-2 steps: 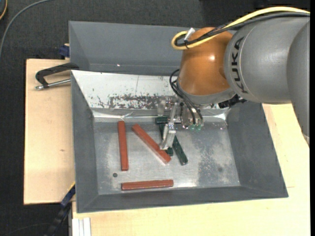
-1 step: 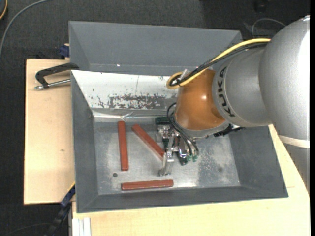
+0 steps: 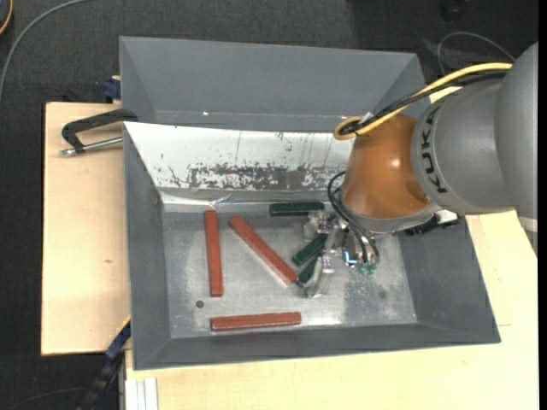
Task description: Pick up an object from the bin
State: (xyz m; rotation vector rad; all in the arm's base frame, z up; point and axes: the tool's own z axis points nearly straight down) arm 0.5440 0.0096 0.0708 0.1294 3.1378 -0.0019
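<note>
Grey metal bin (image 3: pixel 256 84) with sloped walls fills the scene, and the big grey robot arm (image 3: pixel 487 143) leans in over it, its rounded orange wrist cover (image 3: pixel 385 173) hanging above the floor.

On that floor the marker is a long reddish-brown flat stick (image 3: pixel 261 250) lying on a slant. Everything else is placed from it.

- To its left, close but apart, a second reddish-brown flat stick (image 3: pixel 213 253) lies nearly straight up and down the view.
- Below it, near the front wall, a third reddish-brown flat stick (image 3: pixel 255 320) lies level.
- Above its lower end, along the foot of the back wall, rests a short dark green bar (image 3: pixel 297 207).

Now the gripper (image 3: pixel 318 256): it is right down at the slanted stick's lower right end, low over the floor. A tilted dark green stick (image 3: pixel 306 252) sits right at the metal parts there, just beside that same end. Whether the grip is clenched or released cannot be told; the metal and the green stick overlap.

Smallest of all, a tiny dark dot (image 3: pixel 200 305) lies well to the lower left of the slanted stick.
</note>
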